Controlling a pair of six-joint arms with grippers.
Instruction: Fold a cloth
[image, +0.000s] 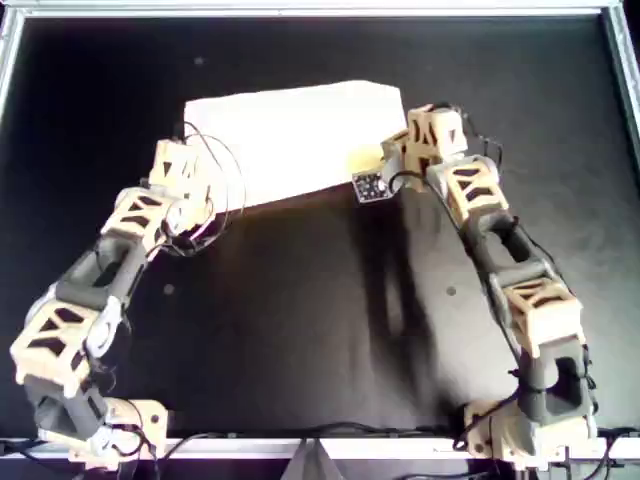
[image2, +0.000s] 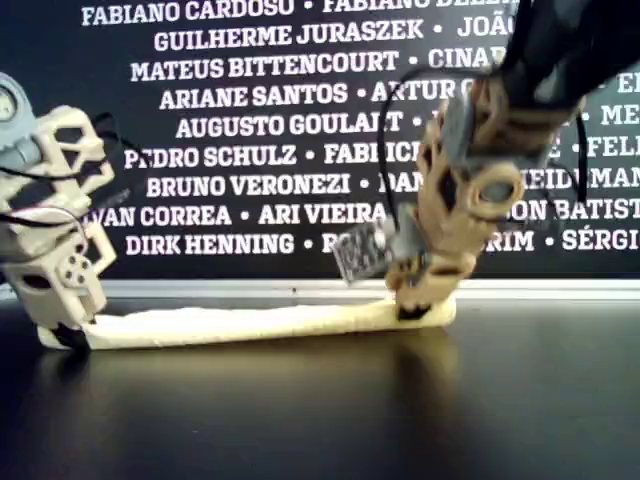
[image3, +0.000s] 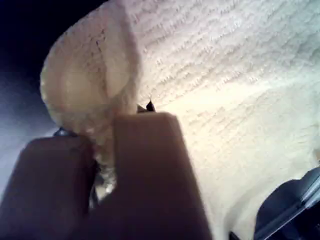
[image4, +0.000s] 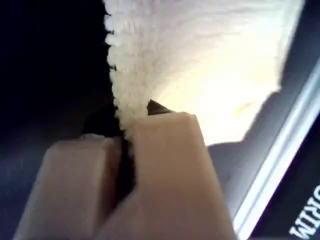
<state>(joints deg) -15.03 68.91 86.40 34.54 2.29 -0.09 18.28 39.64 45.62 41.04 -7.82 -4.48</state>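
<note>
Fingers (image3: 145, 175) of left gripper (image: 183, 160) clamp the cloth (image: 290, 140) edge; right gripper (image: 385, 160) likewise pinched shut on its corner. Cloth lies flat toward 12 o'clock overhead, long axis 9-to-3 between both grippers, on the black table (image: 320, 330).

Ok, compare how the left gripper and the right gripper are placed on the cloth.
The left gripper grips the cloth at its corner on the overhead view's left, where the edge curls into a rolled fold; the right gripper grips the corner on that view's right, where the edge looks flatter. In the exterior view the left gripper sits lower than the right gripper. Both have their jaws shut on the near edge.
</note>
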